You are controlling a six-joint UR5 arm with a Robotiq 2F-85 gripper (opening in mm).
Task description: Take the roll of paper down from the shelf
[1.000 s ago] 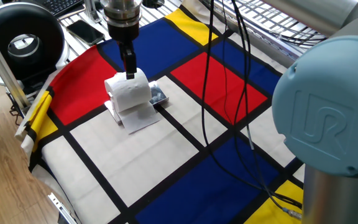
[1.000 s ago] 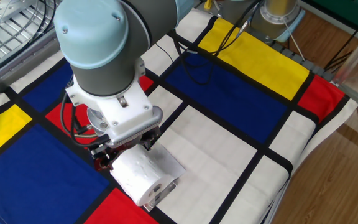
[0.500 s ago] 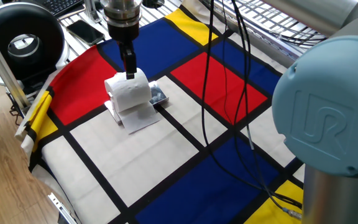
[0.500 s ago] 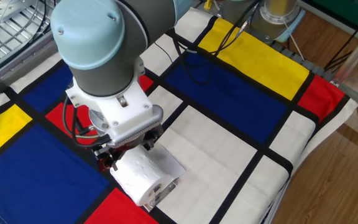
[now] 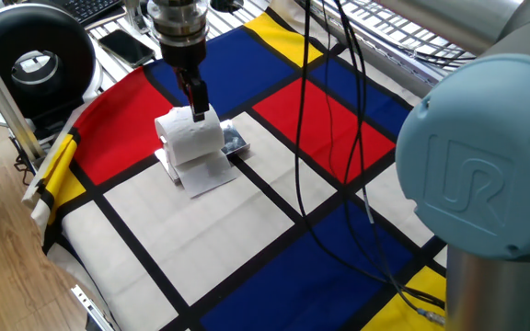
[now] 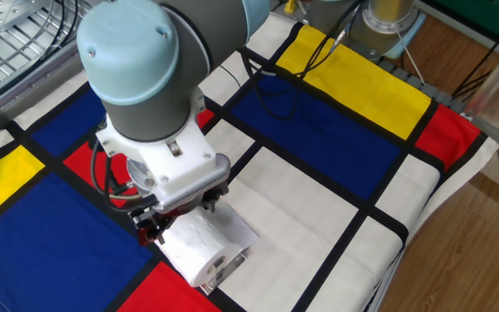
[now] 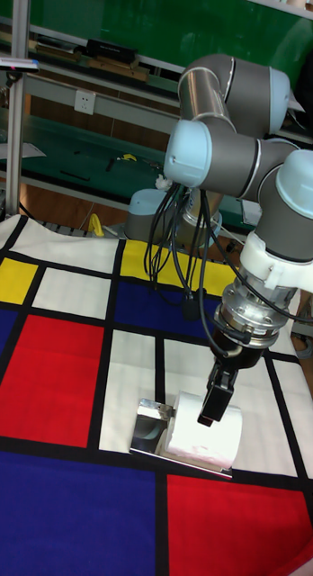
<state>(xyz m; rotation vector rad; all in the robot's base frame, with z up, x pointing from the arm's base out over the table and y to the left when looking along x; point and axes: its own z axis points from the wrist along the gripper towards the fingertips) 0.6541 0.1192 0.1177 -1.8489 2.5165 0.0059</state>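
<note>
On top of the shelf (image 7: pixel 149 430) sits the roll of paper (image 5: pixel 191 138), lying on its side with its loose sheet (image 5: pixel 206 172) trailing down onto a white square of the checked cloth (image 5: pixel 247 221). The silvery platform shows best in the tall fixed view, where its bright edge juts out past the roll's left end; the roll has not yet left it.

Right at the roll is the gripper (image 7: pixel 211 405), reaching down from above so that its dark fingers (image 5: pixel 198 97) meet the roll's upper side. In the tall fixed view one finger lies across the roll's curved side, while in the other fixed view the wrist hides the tips, so I cannot tell whether the jaws are clamped on the roll or merely standing around it.

The step in hand looks like securing the grasp before the lift. To do it well, the squeeze should be gentle — the paper is soft and will dent or slip if pinched on an edge — and centred along the roll so it does not tip. Lifting straight up first would clear the platform's rim; the trailing sheet may drag or snag, so a slow rise suits. Then the roll can go down onto open cloth beside the shelf.
</note>
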